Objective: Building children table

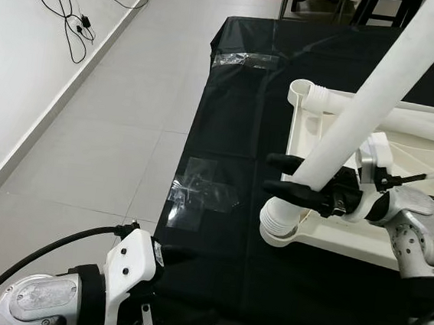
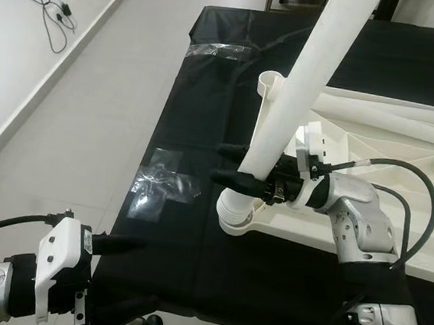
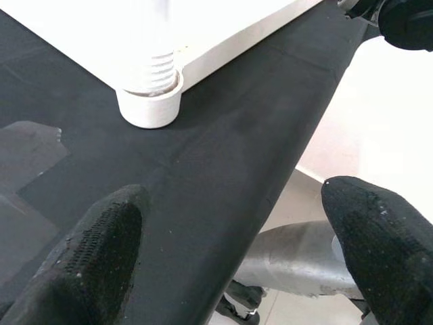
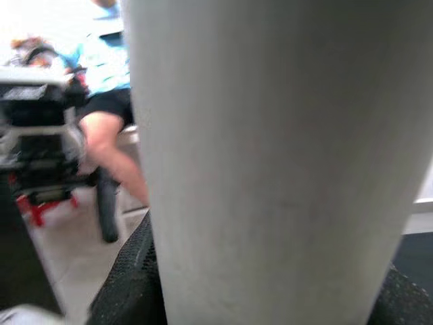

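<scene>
Near the tabletop's front edge, your right gripper [image 1: 283,174] jaws clasp the long white plastic leg tube [image 1: 377,93], threaded into the upturned white table's corner socket [image 1: 279,224]. It looks light, stiff and slick; hold low. Left gripper [image 3: 230,237] jaws hang released.

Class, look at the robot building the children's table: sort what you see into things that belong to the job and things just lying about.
Belongs to the job:
- long white plastic table leg, held by the right gripper
- upturned white plastic tabletop
- threaded white corner socket

Just lying about:
- clear tape patches on the black cloth
- black cables by the wall
- left gripper, open, idle
</scene>
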`<state>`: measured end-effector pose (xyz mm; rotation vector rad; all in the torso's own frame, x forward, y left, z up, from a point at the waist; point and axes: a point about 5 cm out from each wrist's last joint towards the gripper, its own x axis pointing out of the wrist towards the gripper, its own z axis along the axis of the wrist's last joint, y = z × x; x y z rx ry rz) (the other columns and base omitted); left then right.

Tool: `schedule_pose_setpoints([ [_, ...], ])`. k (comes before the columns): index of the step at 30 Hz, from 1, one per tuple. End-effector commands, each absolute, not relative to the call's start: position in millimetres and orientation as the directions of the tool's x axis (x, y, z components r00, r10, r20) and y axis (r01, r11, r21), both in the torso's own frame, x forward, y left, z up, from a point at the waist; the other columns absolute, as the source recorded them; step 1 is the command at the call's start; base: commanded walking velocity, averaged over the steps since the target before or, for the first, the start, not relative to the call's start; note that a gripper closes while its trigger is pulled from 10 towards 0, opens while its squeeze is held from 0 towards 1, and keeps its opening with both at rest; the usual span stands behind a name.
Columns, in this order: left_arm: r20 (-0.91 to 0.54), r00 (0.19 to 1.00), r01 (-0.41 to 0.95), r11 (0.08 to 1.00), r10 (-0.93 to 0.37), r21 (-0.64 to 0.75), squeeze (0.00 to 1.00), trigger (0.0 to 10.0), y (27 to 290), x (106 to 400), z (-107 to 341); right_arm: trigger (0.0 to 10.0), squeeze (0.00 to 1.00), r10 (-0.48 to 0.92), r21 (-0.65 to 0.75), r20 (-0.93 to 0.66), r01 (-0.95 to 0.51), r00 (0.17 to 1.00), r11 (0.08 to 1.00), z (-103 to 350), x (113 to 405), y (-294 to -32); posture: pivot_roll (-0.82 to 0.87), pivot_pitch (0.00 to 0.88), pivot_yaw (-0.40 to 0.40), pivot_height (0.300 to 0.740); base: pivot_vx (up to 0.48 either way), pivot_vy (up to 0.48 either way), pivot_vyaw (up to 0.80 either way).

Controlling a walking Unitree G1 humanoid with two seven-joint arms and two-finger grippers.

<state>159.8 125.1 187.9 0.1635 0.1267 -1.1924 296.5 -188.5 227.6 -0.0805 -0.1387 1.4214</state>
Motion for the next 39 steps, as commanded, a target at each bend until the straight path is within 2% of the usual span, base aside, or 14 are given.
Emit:
schedule_pose_setpoints([
  [1, -0.204, 0.356, 0.934, 0.354, -0.912, 0.051, 0.00, 10.0, 126.6, 157.0, 188.4, 10.0, 0.00, 0.989, -0.054, -0.043, -0.989, 0.139, 0.136, 202.2, 296.4, -184.1, 0.13, 0.246, 0.057, 0.740, 0.000, 0.000, 0.00],
  [10, -0.213, 0.340, 0.940, 0.338, -0.916, 0.050, 0.00, 10.0, 125.0, 157.9, 190.1, 10.0, 0.00, 0.988, -0.065, -0.150, -0.998, 0.024, 0.015, 190.3, 292.8, -166.6, 0.13, 0.251, 0.066, 0.740, 0.000, 0.000, 0.00],
  [23, -0.214, 0.331, 0.943, 0.327, -0.919, 0.056, 0.00, 10.0, 123.0, 159.6, 191.1, 10.0, 0.00, 0.946, -0.096, -0.318, -0.991, -0.055, -0.090, 188.8, 299.6, -163.4, 0.13, 0.235, 0.066, 0.740, 0.000, 0.000, 0.00],
  [39, -0.210, 0.339, 0.941, 0.334, -0.917, 0.061, 0.00, 10.0, 121.6, 159.6, 191.4, 10.0, 0.00, 0.942, -0.022, -0.321, -0.993, -0.101, -0.114, 201.1, 301.6, -177.7, 0.12, 0.241, 0.054, 0.740, 0.000, 0.000, 0.00],
])
